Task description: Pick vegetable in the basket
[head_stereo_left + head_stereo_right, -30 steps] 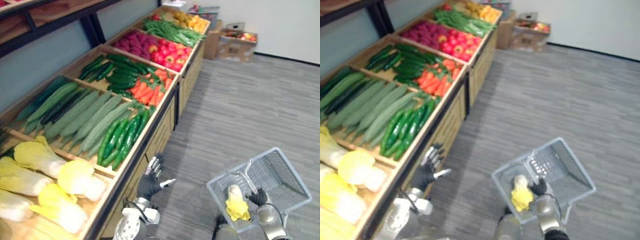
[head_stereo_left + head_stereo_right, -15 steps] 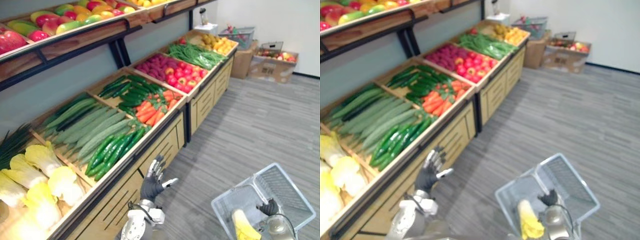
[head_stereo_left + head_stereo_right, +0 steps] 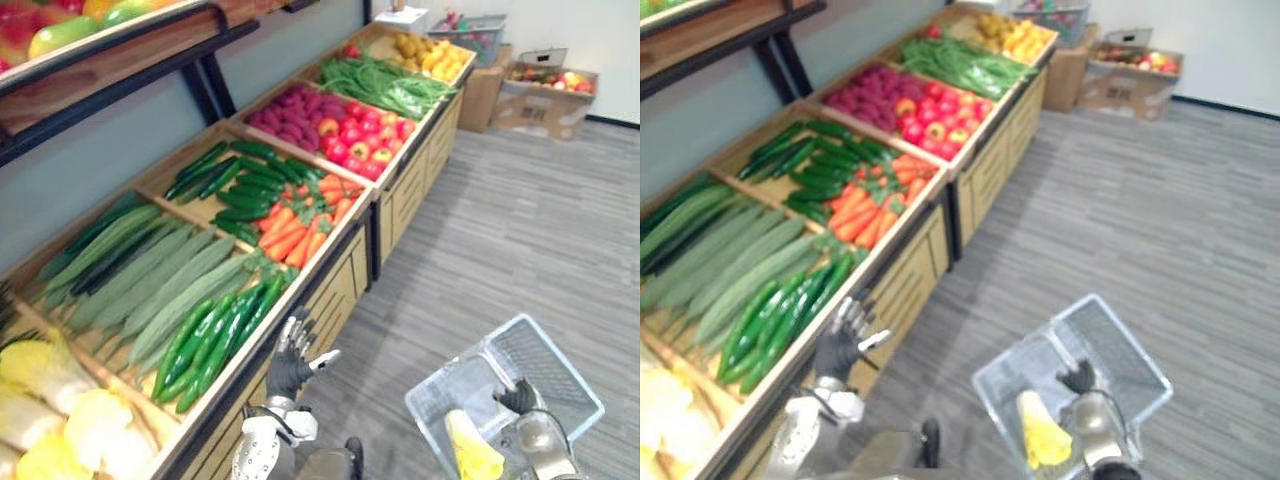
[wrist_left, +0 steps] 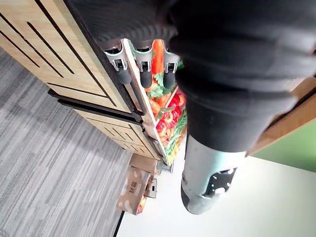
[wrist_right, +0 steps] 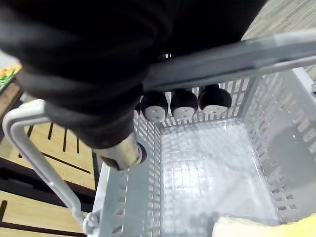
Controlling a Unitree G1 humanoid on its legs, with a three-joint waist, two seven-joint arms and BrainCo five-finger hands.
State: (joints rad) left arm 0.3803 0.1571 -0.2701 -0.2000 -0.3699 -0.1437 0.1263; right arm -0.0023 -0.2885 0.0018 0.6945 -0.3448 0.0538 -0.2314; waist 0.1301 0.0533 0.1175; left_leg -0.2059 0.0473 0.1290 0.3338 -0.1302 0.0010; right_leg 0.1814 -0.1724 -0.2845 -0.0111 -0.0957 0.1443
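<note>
My right hand is shut on the handle of a clear plastic basket, which it holds over the grey floor at the lower right. A yellow napa cabbage lies inside the basket. My left hand is open with straight fingers, raised beside the front edge of the wooden vegetable stand and holding nothing. More yellow cabbages lie in the nearest bin, with green peppers, long cucumbers and carrots in the bins beyond.
The wooden stand runs along the left, with drawers under it and an upper shelf of fruit. Purple sweet potatoes, round red produce and green beans fill the farther bins. Cardboard boxes stand by the far wall. Grey floor lies to the right.
The whole picture has shifted, so the camera moved. My left hand stays open by the stand, and my right hand keeps hold of the basket with the cabbage in it.
</note>
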